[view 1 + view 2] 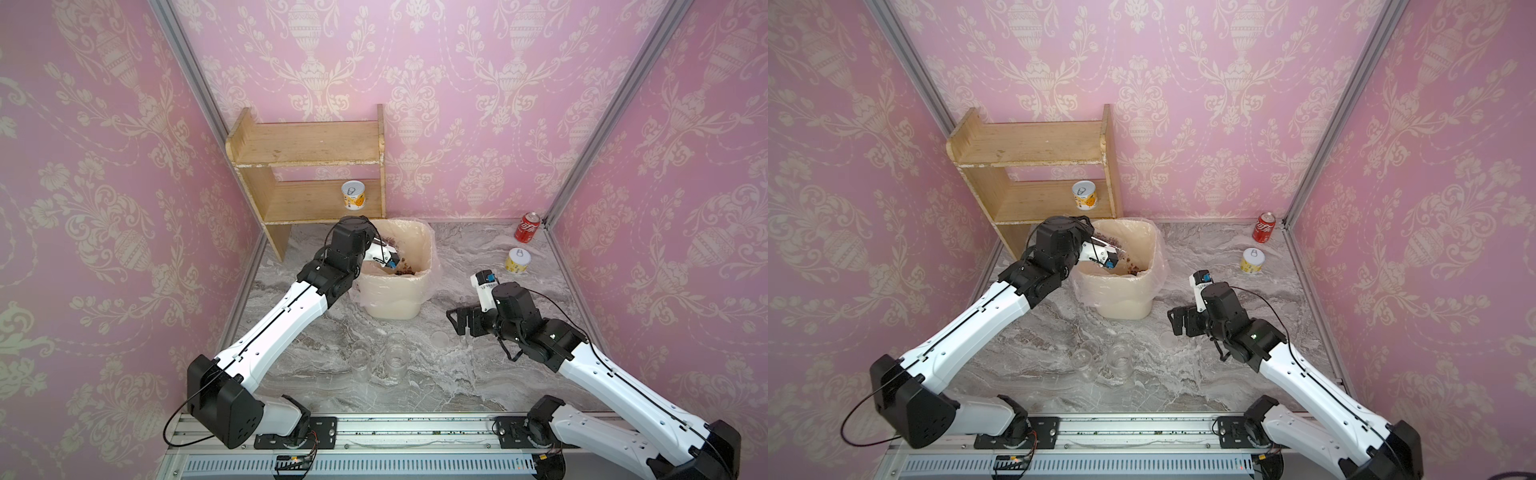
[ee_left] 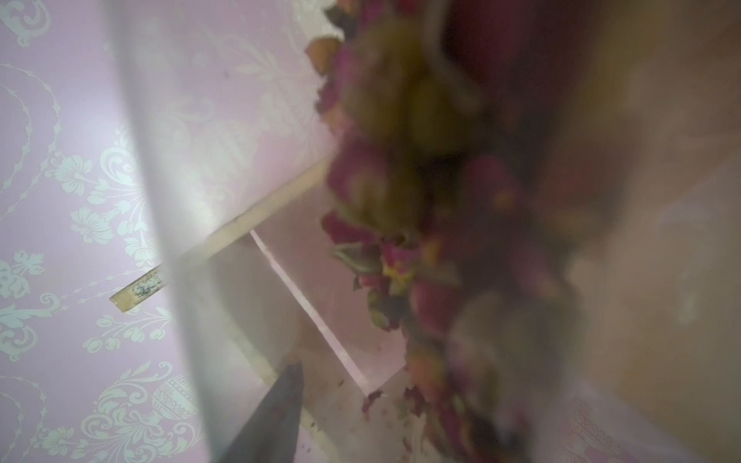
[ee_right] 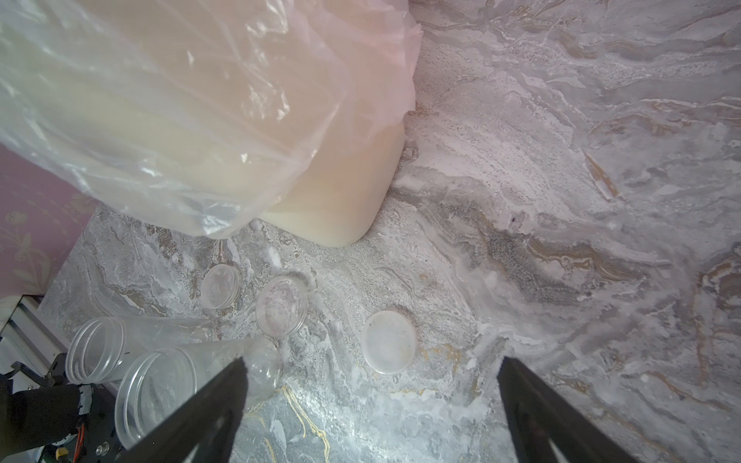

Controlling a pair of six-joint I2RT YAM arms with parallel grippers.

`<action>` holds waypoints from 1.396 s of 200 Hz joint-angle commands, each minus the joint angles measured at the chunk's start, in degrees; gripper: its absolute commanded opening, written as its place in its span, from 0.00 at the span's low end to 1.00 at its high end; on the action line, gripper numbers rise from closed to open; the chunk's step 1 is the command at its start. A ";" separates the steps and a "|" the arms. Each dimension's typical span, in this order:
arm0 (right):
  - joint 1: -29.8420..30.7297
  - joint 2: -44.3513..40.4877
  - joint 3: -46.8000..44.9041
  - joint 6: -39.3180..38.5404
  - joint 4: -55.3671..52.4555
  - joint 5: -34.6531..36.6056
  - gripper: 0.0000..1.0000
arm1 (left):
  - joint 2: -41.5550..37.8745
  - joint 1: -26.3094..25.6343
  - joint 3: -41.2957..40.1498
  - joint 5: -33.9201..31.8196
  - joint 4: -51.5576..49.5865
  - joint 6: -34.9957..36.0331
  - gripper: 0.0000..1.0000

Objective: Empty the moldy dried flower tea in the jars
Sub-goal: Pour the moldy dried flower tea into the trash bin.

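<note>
Left gripper point(image 1: 380, 246) is clamped on a jar point(image 2: 172, 192), long axis tipped over the bin point(image 1: 424, 239) near the counter's point(image 1: 478, 249) back edge. I see tea point(image 2: 385, 180) inside, bin just below; right gripper point(image 1: 456, 320) hangs jaws apart, farther off.

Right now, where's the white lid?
In both top views the white lid lies flat in front of the bin, to the right of the empty jars and close by the open right gripper.
</note>
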 commanded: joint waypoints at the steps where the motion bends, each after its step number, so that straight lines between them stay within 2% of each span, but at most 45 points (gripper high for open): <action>1: 0.03 -0.05 -0.87 1.18 1.10 -0.83 1.00 | -1.39 0.53 1.02 1.32 -0.80 1.53 0.17; 92: 0.01 -0.61 0.05 4.34 2.33 -3.71 1.00 | -0.95 0.64 1.98 1.52 -1.92 1.35 0.17; 130: 0.04 -0.83 5.90 10.32 3.01 -9.17 0.99 | -1.86 1.10 2.62 5.03 -4.34 -6.41 0.18; 142: 0.04 -0.58 8.46 14.27 3.54 -11.22 0.99 | -1.59 1.36 3.32 5.15 -6.27 -8.99 0.18; 167: 0.02 1.05 13.79 19.91 5.41 -13.64 0.97 | -1.31 2.91 5.78 8.58 -12.01 -17.90 0.18; 199: 0.03 7.27 21.30 26.29 9.86 -17.76 0.94 | -1.13 4.56 5.89 11.33 -14.39 -24.10 0.18; 244: -0.01 20.76 38.34 31.74 10.52 -22.75 0.85 | -2.57 6.52 4.76 19.34 -12.21 -33.84 0.18; 279: -0.05 29.81 48.29 35.12 9.43 -26.85 0.75 | -3.41 6.82 3.86 22.12 -10.78 -36.14 0.18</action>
